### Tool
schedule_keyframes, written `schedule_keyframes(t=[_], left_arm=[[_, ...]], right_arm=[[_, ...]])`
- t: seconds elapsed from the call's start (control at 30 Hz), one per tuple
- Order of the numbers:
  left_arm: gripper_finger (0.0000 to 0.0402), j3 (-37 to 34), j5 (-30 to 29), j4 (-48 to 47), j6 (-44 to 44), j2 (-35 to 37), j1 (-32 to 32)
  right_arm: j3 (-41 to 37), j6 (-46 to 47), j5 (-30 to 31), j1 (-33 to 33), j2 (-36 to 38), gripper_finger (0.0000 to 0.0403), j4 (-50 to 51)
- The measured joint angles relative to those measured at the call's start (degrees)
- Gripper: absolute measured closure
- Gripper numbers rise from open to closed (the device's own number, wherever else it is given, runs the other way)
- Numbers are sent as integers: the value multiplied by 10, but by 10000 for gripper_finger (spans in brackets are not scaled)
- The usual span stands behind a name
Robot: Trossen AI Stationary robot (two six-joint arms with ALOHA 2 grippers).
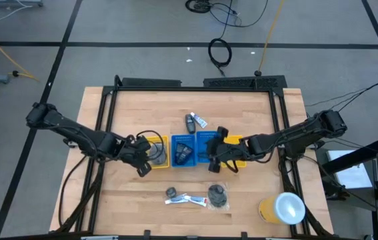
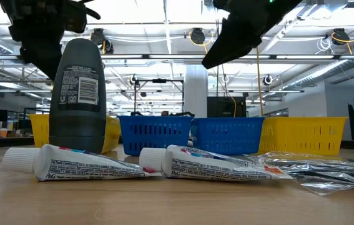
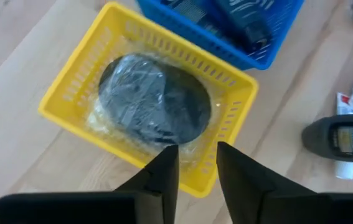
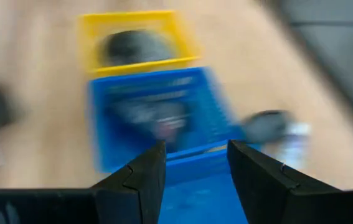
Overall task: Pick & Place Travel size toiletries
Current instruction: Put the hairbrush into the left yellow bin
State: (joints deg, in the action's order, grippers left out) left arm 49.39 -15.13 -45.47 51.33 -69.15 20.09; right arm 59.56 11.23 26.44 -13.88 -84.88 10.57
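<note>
Yellow plastic tray [image 3: 76, 81] at far left held the grey wrapped mesh pad [image 3: 154, 99], the left gripper [image 3: 196, 167] parted, empty above it, release seemingly done; next, likely, the near tubes [image 1: 187, 199].

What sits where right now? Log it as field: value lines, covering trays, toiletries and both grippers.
left yellow tray: holds one wrapped mesh pad
left gripper: open, empty, above that tray
right gripper: open, empty, over a blue tray
table front: dark bottle, white tubes, second wrapped pad
behind trays: bottle and tube pair
front right corner: yellow-and-white cylinder
</note>
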Motion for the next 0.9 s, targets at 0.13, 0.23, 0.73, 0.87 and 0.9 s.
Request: schedule_keyframes(t=[0.13,0.23,0.73,0.87,0.9], left_arm=[[280,0,1,25,-38,4,4],[280,0,1,52,-74,3,6],[279,0,-4,163,-178,3,6],[279,0,-7,170,-184,3,6],[279,0,-10,169,-185,3,6]], right_arm=[[0,-1,-128,-17,0,236,4],[0,0,-169,-41,-5,236,23],[-24,178,-190,-167,-39,236,85],[-49,211,-167,-165,-41,236,81],[-54,211,-156,-165,-41,236,80]])
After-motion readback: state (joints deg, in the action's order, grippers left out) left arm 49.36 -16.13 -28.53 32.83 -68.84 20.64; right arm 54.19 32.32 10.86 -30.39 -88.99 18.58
